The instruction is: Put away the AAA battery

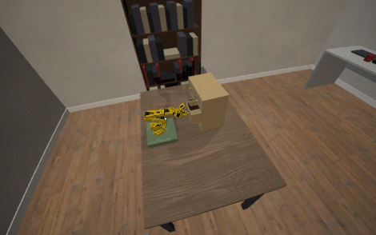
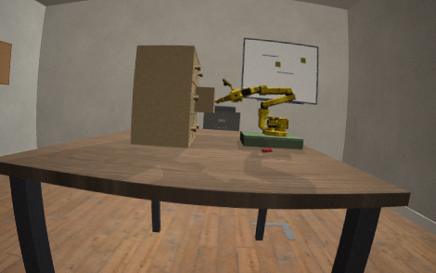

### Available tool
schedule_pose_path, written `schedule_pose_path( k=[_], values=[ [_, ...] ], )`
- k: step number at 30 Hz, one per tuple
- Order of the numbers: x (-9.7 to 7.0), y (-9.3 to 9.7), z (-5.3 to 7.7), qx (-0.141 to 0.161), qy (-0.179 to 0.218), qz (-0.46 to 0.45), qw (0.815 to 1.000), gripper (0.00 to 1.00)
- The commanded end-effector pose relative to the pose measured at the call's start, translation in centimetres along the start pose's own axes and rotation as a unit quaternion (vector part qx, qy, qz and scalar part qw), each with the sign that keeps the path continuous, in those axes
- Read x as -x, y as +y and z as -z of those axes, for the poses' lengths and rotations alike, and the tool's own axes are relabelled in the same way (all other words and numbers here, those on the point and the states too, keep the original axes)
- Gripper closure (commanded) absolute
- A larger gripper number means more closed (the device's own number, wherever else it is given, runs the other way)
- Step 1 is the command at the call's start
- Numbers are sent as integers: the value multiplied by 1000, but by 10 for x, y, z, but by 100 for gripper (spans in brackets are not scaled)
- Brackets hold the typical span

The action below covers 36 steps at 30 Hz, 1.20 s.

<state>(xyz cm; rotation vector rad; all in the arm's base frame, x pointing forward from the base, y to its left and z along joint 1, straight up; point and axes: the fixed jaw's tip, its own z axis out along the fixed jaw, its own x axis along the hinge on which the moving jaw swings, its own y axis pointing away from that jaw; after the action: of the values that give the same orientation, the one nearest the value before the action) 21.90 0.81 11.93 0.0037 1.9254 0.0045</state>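
A small red object (image 2: 266,149), apparently the AAA battery though too small to make out in detail, lay on the wooden surface (image 2: 209,172) just in front of the green base plate (image 2: 293,144), well apart from the drawer cabinet (image 2: 160,97); in the top view it could not be picked out. The tan cabinet stood upright on the surface near its far end, its drawer fronts facing the arm (image 2: 274,99). One middle drawer (image 2: 204,99) was pulled partway out, its front standing proud of the others, and in the top view its dark opening (image 1: 194,106) showed at the cabinet's face. The yellow arm stretched from its base plate toward that drawer, with the end effector (image 2: 219,99) right at the drawer front. The end effector was spread wide open, with only one finger's tip at the drawer front, though the fingers were too small to see any contact itself. The other drawers (image 2: 197,70) sat flush with the cabinet. Behind the surface, the top view showed a dark bookshelf (image 1: 129,36) against the wall and a white desk (image 1: 336,56) off to one side; the exterior view showed a whiteboard (image 2: 280,70) on the far wall behind the arm.
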Motion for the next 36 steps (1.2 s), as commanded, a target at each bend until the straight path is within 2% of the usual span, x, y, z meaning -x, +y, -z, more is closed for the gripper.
schedule_pose_path(
  k=[1, 15, 36],
  values=[
    [0, -2, 2, -4, -3, 0, 1000, 100],
    [0, -2, 2, -4, -3, 0, 1000, 100],
    [0, -2, 2, -4, -3, 0, 1000, 86]
  ],
)
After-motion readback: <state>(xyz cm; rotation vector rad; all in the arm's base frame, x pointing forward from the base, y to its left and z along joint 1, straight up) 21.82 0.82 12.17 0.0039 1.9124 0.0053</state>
